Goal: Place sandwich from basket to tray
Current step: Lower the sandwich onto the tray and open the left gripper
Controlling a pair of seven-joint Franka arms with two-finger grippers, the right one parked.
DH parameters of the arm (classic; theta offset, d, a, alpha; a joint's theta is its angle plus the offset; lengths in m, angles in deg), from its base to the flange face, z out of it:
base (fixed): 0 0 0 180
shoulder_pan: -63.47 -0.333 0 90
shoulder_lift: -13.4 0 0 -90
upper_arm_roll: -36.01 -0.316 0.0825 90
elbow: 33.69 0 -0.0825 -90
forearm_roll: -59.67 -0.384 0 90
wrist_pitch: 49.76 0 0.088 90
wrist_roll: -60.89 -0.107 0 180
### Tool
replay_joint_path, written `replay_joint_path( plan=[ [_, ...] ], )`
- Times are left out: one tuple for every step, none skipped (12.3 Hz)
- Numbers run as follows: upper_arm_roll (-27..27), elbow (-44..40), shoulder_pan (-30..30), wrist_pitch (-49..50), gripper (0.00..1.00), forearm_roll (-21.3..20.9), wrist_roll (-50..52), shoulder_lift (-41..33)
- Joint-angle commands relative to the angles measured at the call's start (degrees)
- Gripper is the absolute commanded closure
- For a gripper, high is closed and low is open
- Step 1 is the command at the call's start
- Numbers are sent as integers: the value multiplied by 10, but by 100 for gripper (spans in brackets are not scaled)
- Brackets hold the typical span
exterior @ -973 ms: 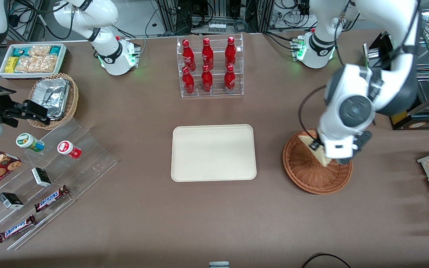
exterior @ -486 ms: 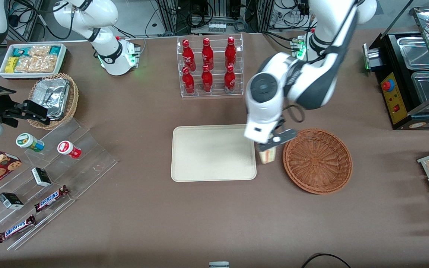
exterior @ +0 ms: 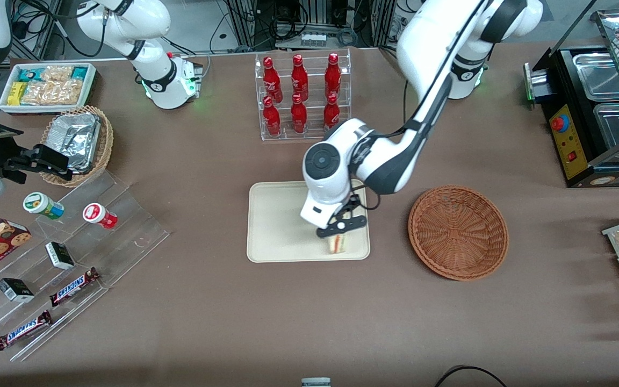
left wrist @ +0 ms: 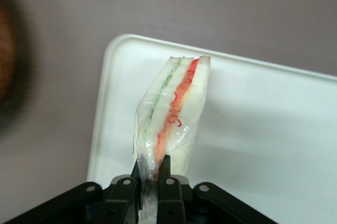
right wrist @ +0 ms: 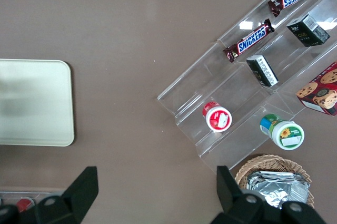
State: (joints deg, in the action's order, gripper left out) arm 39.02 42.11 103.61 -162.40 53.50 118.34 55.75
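My tool (left wrist: 150,177) pinches the wrapped sandwich (left wrist: 171,110) by one corner above the tray (exterior: 277,226) edge; releasing here risks toppling it onto the tabletop (exterior: 207,301).

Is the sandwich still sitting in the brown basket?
No, the basket holds nothing, and the gripper is shut on the sandwich above the tray.

From the front you see only the lower end of the sandwich (exterior: 337,244); the gripper (exterior: 342,226) and the arm cover the rest. In the wrist view the basket (left wrist: 4,58) is only a blurred brown shape cut by the picture edge, and the tray (left wrist: 253,129) also runs out of frame
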Motion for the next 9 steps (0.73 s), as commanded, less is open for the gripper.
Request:
replay_joint_path(
  plan=[
    [-6, -28, 28, 0, 100, -9, 13, 29],
    [-6, -28, 30, -6, 100, -9, 16, 36],
    [-6, -28, 33, -6, 100, -10, 21, 40],
    [-6, -27, 36, -6, 93, -10, 21, 40],
    [-6, -26, 36, -6, 32, -11, 22, 40],
    [-6, -27, 37, -6, 0, -12, 23, 39],
    [-7, -27, 36, -5, 0, -13, 24, 36],
    [-9, -28, 35, 1, 0, -13, 24, 27],
    [-12, -28, 32, 11, 0, -12, 25, 10]
  ],
)
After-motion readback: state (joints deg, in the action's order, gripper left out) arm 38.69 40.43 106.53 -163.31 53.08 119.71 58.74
